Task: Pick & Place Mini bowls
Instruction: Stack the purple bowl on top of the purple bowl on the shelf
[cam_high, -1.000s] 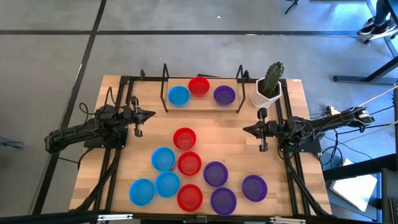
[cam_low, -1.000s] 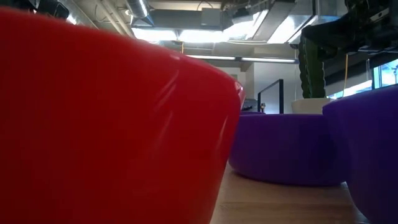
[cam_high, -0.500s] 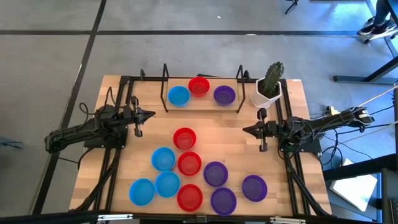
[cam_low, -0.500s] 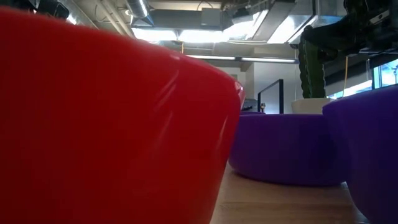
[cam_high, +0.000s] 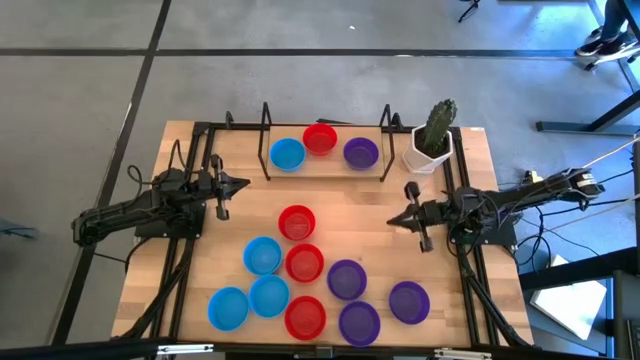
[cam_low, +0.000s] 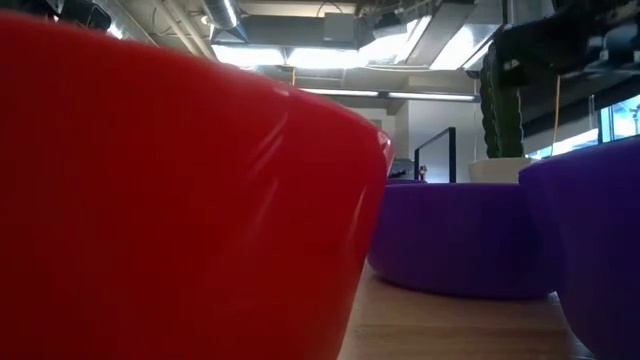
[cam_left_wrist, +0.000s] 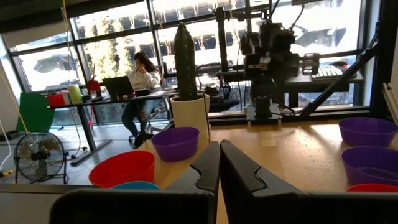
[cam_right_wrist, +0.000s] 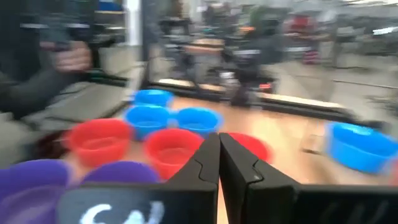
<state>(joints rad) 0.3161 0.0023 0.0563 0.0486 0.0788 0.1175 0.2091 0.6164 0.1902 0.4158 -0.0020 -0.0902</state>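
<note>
Several mini bowls in red, blue and purple lie rim up on the wooden table's near half, among them a red one (cam_high: 297, 222), a blue one (cam_high: 263, 255) and a purple one (cam_high: 346, 279). Three more, blue (cam_high: 287, 154), red (cam_high: 320, 139) and purple (cam_high: 360, 153), sit inside the black wire frame at the far edge. My left gripper (cam_high: 245, 184) (cam_left_wrist: 219, 144) hovers shut at the table's left. My right gripper (cam_high: 392, 222) (cam_right_wrist: 219, 135) hovers shut at the right, pointing at the loose bowls. Neither touches a bowl.
A white pot with a cactus (cam_high: 432, 140) stands at the far right, just beyond my right arm. The black wire frame (cam_high: 325, 165) borders the three far bowls. Bare wood lies between the two grippers. A person (cam_left_wrist: 140, 68) sits at a desk beyond the table.
My right gripper has swung a little toward the table's near edge, so that it now points more at the loose bowls, and stays shut. My left arm and all the bowls have kept still.
</note>
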